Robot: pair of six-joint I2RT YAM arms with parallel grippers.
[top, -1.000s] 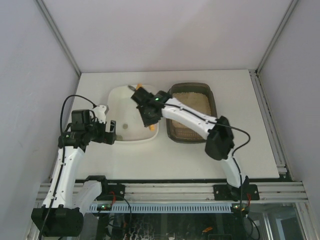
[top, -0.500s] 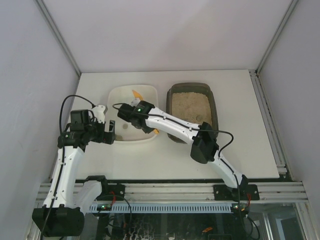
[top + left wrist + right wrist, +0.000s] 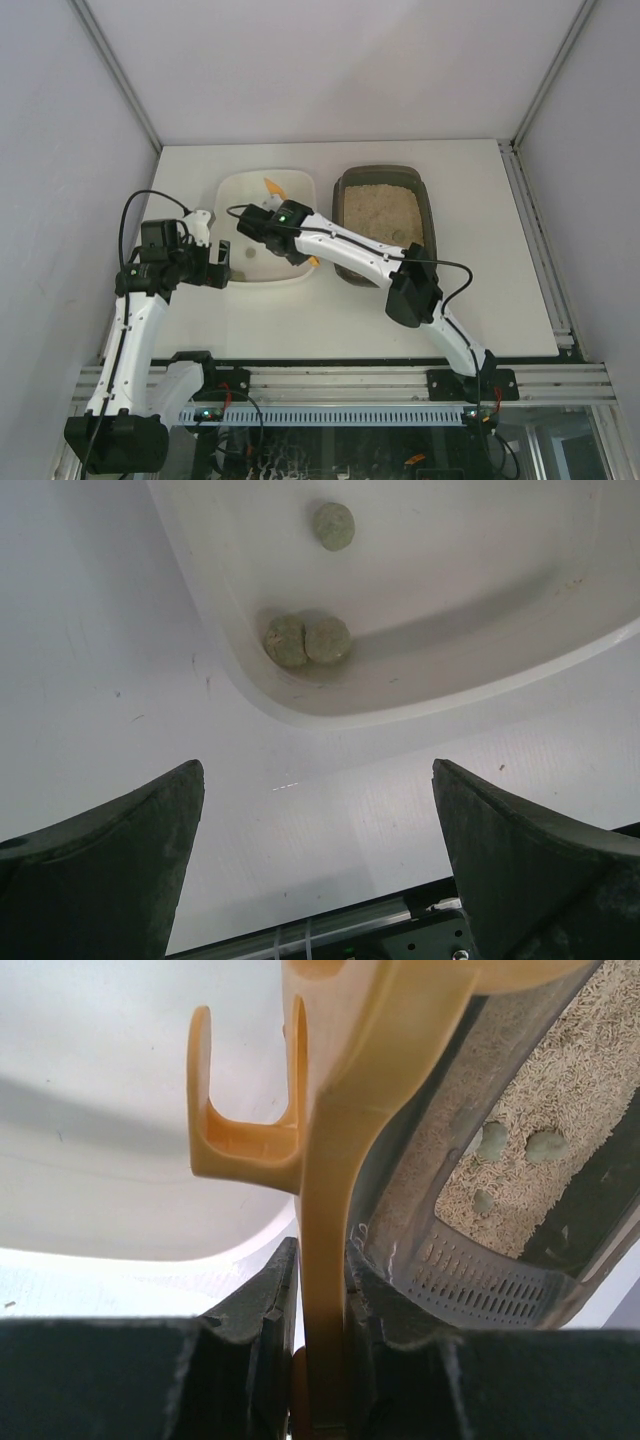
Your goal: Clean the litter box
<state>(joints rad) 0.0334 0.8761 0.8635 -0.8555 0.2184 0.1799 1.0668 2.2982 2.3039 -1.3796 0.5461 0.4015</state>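
The dark grey-brown translucent plastic litter box (image 3: 431, 212), rounded at the corners and wide-rimmed, sits right of centre on the white surface (image 3: 480, 300). It is filled with beige sandy litter (image 3: 580, 1070) and lies just beside a white oval plastic tub (image 3: 240, 192) on its left. It looks stiff but weighted by loose grain that would slide and spill if tipped, so the wide rim is likely the safest hold, with the tray kept level. The right gripper (image 3: 320, 1260) is over the tub, clamped tightly on the handle of a yellow plastic scoop (image 3: 340, 1160), and the litter box's near-left corner is just to its right. Grey-green clumps (image 3: 545, 1145) lie in the litter there. The left gripper (image 3: 315, 770) is spread wide and empty by the tub's near-left corner, well apart from the litter box. Three similar lumps (image 3: 307, 640) lie inside the tub.
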